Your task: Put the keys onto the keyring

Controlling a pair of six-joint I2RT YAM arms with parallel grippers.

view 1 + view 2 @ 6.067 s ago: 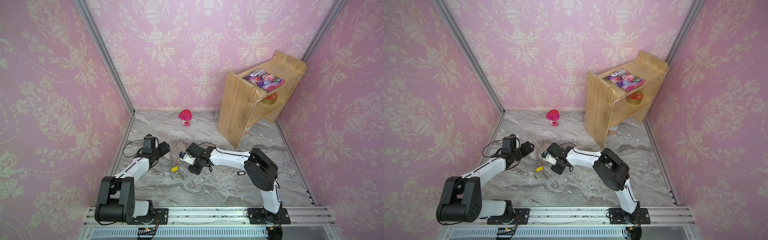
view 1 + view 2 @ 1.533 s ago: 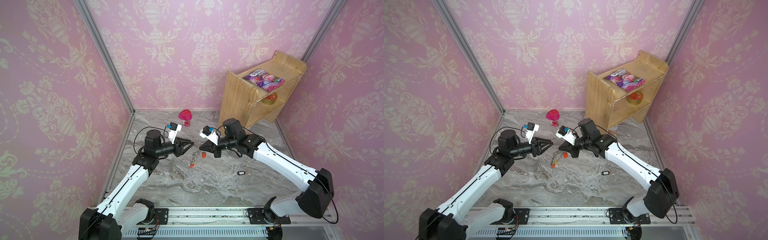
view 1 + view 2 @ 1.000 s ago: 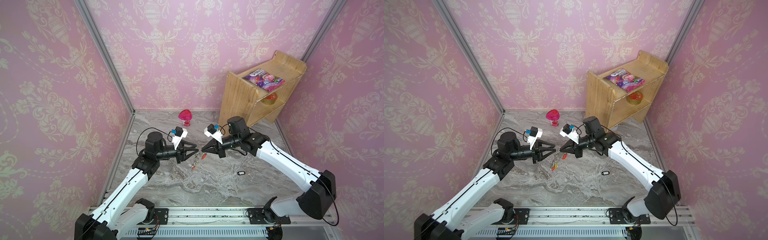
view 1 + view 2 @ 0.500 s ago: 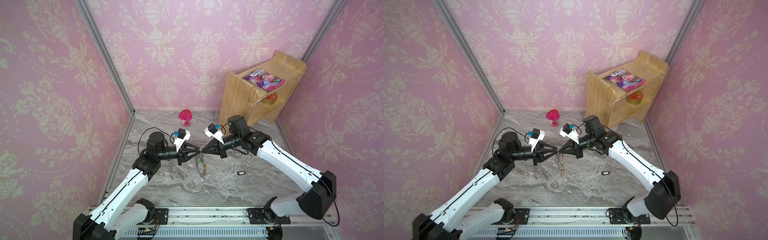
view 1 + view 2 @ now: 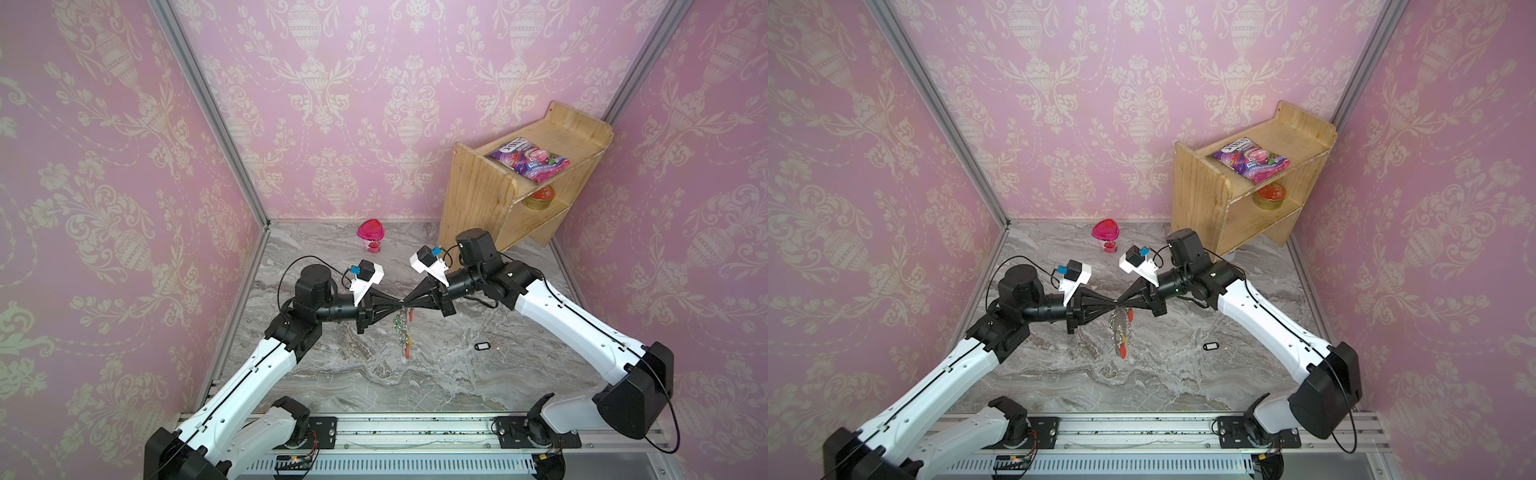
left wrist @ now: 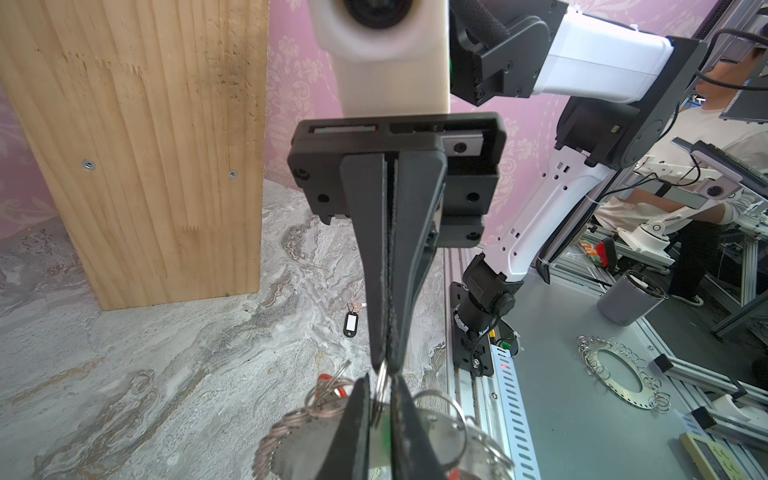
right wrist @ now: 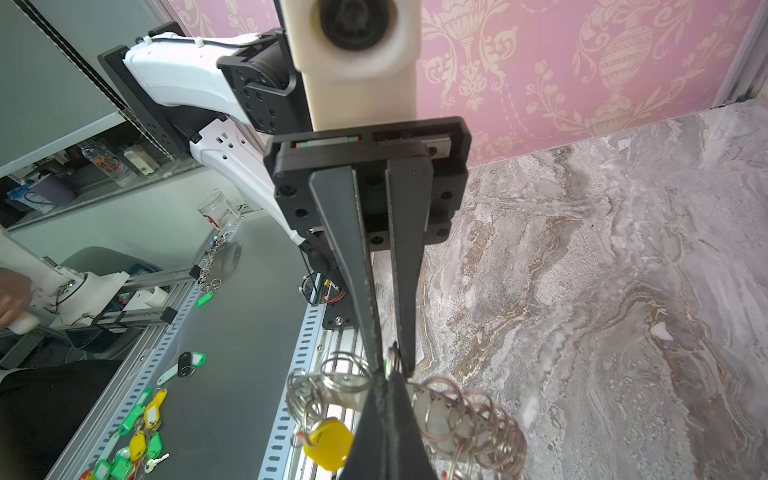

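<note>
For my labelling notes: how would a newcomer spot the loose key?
Find the wooden shelf at the back right. In front of it, on the table, lies the key. Its tag is black with a white label, unlike the red and yellow ones on the keyring.

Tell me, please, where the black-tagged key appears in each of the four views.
In a top view: black-tagged key on the marble, right of the hanging keyring.
In a top view: same spot, right of the keyring.
Left wrist: on the marble near the wooden shelf's corner.
Right wrist: not in it.
Shared landmark: the keyring, in all four.
</note>
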